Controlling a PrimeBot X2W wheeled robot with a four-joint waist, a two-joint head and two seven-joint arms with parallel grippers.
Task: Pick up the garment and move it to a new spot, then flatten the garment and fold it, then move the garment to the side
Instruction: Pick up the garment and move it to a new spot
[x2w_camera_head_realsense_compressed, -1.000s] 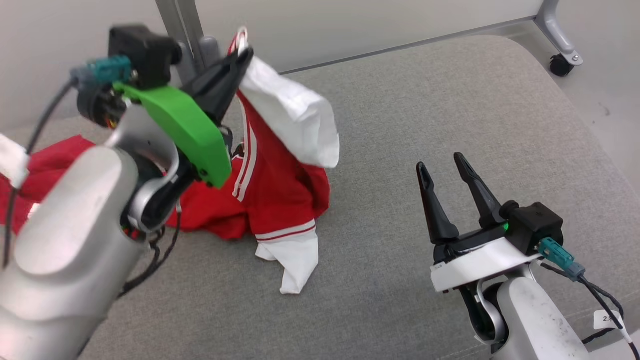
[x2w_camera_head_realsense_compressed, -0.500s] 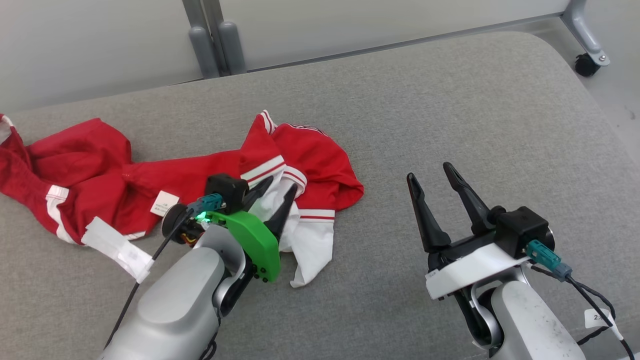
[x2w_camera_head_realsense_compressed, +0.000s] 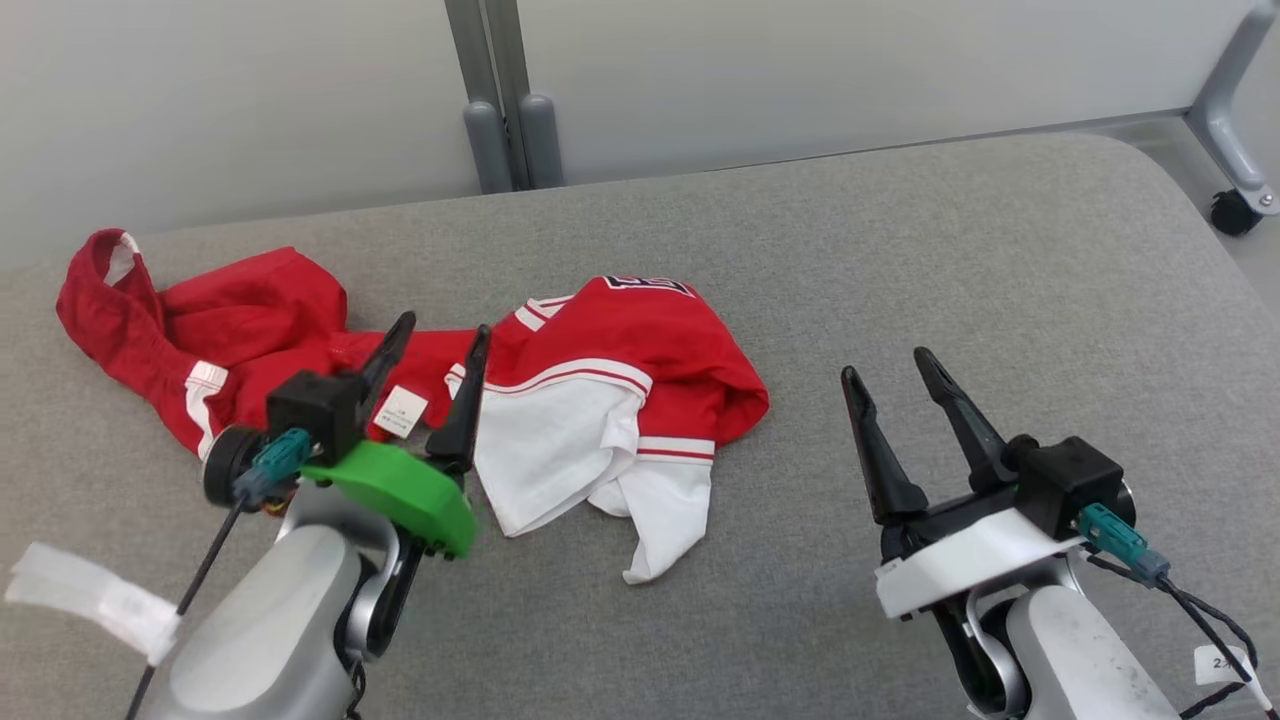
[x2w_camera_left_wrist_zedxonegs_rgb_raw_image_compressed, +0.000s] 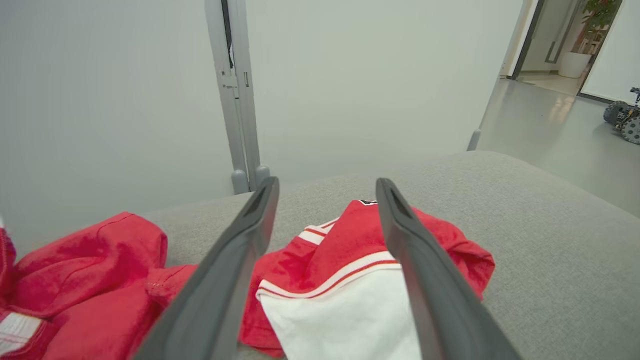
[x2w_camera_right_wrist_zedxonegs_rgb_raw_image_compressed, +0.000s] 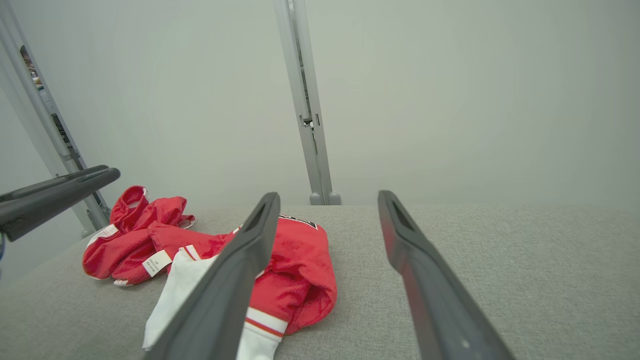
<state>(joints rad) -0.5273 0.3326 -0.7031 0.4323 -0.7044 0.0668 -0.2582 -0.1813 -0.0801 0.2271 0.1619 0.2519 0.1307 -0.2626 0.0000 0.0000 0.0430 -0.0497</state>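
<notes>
On the grey padded surface (x2w_camera_head_realsense_compressed: 900, 250), left of centre: the garment (x2w_camera_head_realsense_compressed: 620, 400) lies crumpled. The red body is bunched toward the robot's left, and a white panel with red-and-white trim spills toward the near edge. It is doubled over itself, not flat. A white care label (x2w_camera_head_realsense_compressed: 400, 410) faces up.

Left gripper (x2w_camera_head_realsense_compressed: 443, 325): over the middle of the heap, by the label, fingers spread wide with nothing between them. The left wrist view shows cloth below and beyond both fingers, no pinch. Cannot tell whether the tips touch fabric.

Right gripper (x2w_camera_head_realsense_compressed: 885, 362): spread, empty, over bare surface and well apart from the garment's right edge. Probably parked there to leave the left arm room, within reach of the white panel.

Judgement: the garment rests at its spot and flattening is the step in hand. With layers overlapped, each arm likely needs its own edge to pull apart. Risk: pinching two layers at once and dragging the fold along.
</notes>
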